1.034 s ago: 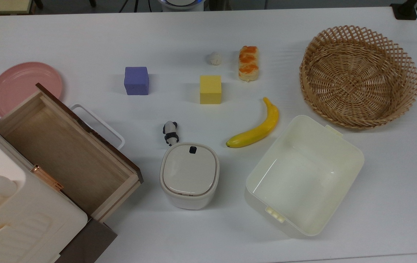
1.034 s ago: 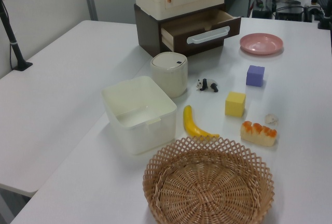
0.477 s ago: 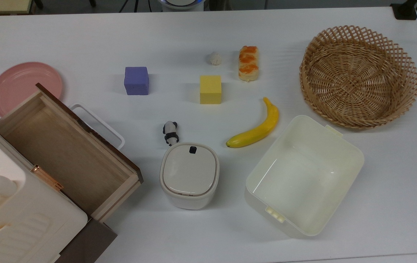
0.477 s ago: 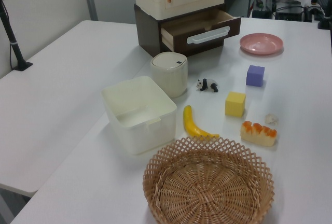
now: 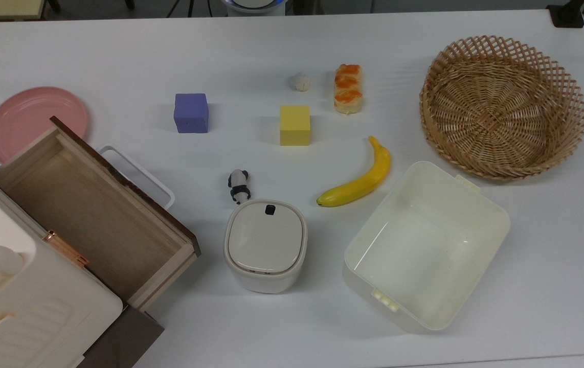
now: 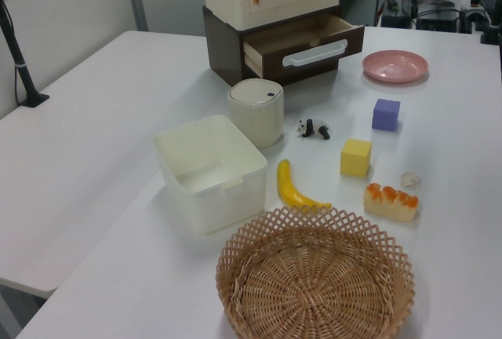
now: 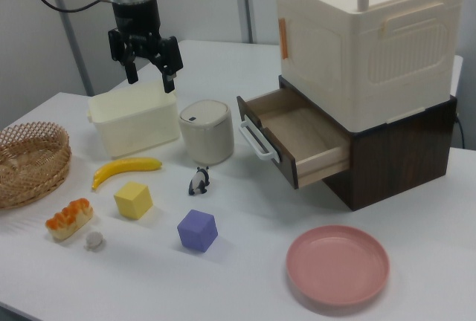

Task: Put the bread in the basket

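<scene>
Top view: the bread (image 5: 347,88) lies flat on the white worktop (image 5: 251,46), well apart from the basket (image 5: 502,106) at the top view's right. A small whitish ball (image 5: 300,81) sits just left of the bread, a yellow cube (image 5: 294,125) nearer, and a banana (image 5: 359,177) between the bread and the cream tub (image 5: 425,245). Nothing has shifted since the earlier frames.

Left view: the bread (image 6: 391,202) rests near the basket (image 6: 315,285) rim, at the left view's right, not touching it. Positions are unchanged.

Right view: the gripper (image 7: 149,67) hangs above the cream tub (image 7: 134,118), its 2 fingers spread apart and holding nothing. The bread (image 7: 68,218) lies at the right view's lower left, near the basket (image 7: 30,162).
</scene>
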